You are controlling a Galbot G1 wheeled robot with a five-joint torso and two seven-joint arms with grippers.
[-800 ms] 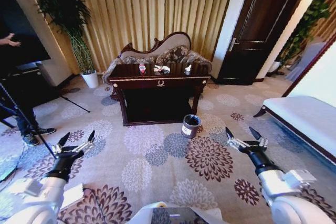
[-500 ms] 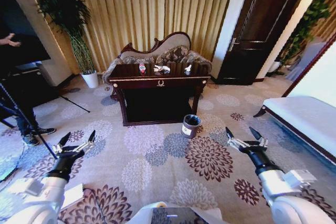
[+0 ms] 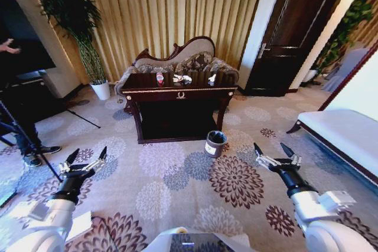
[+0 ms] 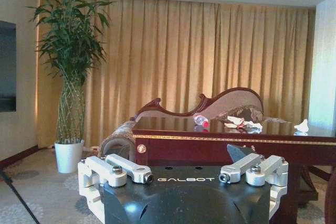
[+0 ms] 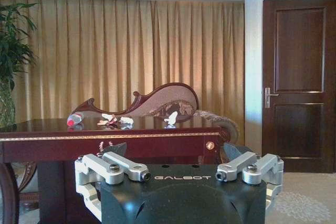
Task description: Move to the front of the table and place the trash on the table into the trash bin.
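The dark-brown table (image 3: 153,94) with a gold emblem stands ahead across the carpet, in front of a carved sofa. On its top lie a clear bottle with a red cap (image 3: 159,78), a cluster of paper wads (image 3: 182,78) and one more white wad (image 3: 211,77). The dark trash bin (image 3: 215,143) sits on the floor by the table's front right leg. My left gripper (image 3: 88,154) and right gripper (image 3: 270,149) hover above table-top height, far short of the table, both open and holding nothing. The wrist views show the table (image 4: 220,140) (image 5: 105,137), the bottle (image 4: 201,121) (image 5: 74,119) and the wads (image 4: 241,124) (image 5: 113,120).
A potted plant in a white pot (image 3: 101,90) stands left of the table. A black tripod leg (image 3: 35,146) and a person's shoes are at the far left. A white bench (image 3: 342,134) lines the right side, and a dark door (image 3: 289,33) is behind.
The whole head view has shifted slightly, so the camera moved a little. Both arms hold the same pose and nothing on the table has moved.
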